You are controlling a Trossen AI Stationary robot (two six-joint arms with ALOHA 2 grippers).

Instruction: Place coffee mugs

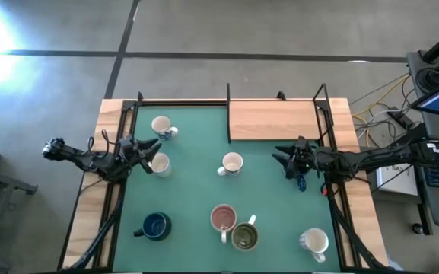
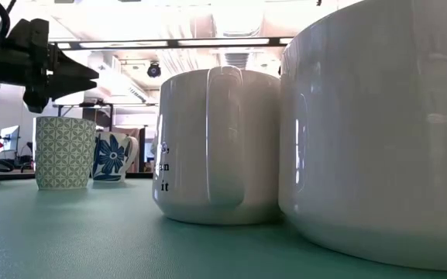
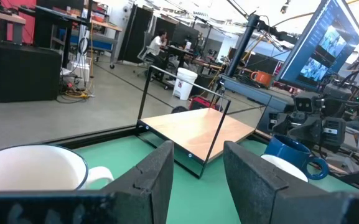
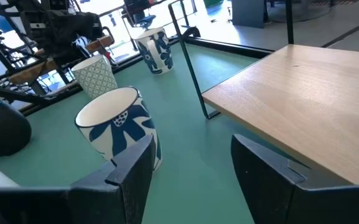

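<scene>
Several coffee mugs stand upright on the green mat. A blue-flowered mug and a green-patterned one are at the left. Another blue-flowered mug is in the middle. A dark blue mug, a pink-lined one, an olive-lined one and a white one stand near the front. My left gripper hangs open above the patterned mug. My right gripper is open, level, right of the middle mug, which is clear of its fingers.
A raised wooden shelf on a black wire frame fills the far right of the table. Black frame rails run along both sides. A blue thing shows beside the right gripper. Open mat lies between the middle mug and the front mugs.
</scene>
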